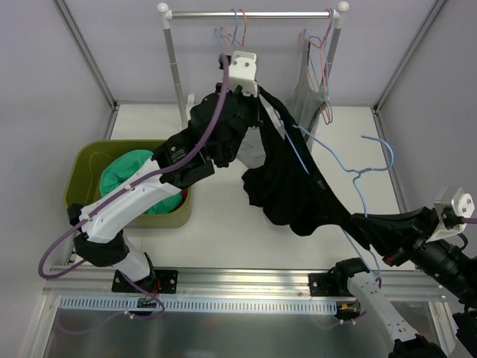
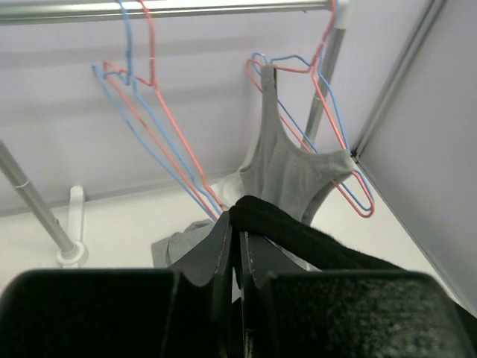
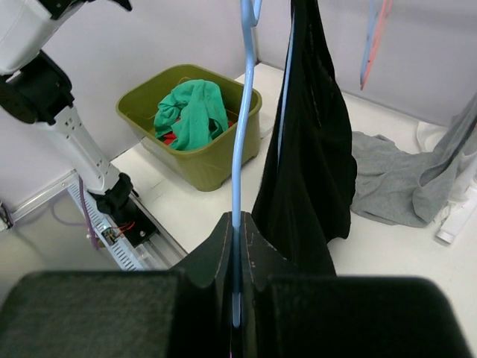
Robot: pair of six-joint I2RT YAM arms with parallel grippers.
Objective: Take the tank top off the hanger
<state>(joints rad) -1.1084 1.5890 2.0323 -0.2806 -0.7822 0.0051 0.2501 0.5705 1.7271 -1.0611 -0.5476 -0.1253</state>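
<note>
A black tank top [image 1: 291, 186] hangs stretched between my two grippers, above the table. My left gripper [image 1: 257, 91] is high near the rack and shut on the top's black strap [image 2: 313, 239], which drapes over the fingertips [image 2: 223, 231] in the left wrist view. My right gripper [image 1: 356, 222] is high at the front right and shut on the wire of a light blue hanger [image 1: 350, 170]. In the right wrist view the blue wire [image 3: 240, 149] rises from between the shut jaws, and the black top [image 3: 309, 149] hangs beside it, still threaded on the hanger.
A clothes rack [image 1: 253, 13] at the back carries several red and blue hangers and a grey tank top [image 1: 309, 89]. An olive bin [image 1: 82, 168] with green cloth [image 1: 130, 175] stands at the left. A grey garment [image 3: 395, 175] lies on the table under the rack.
</note>
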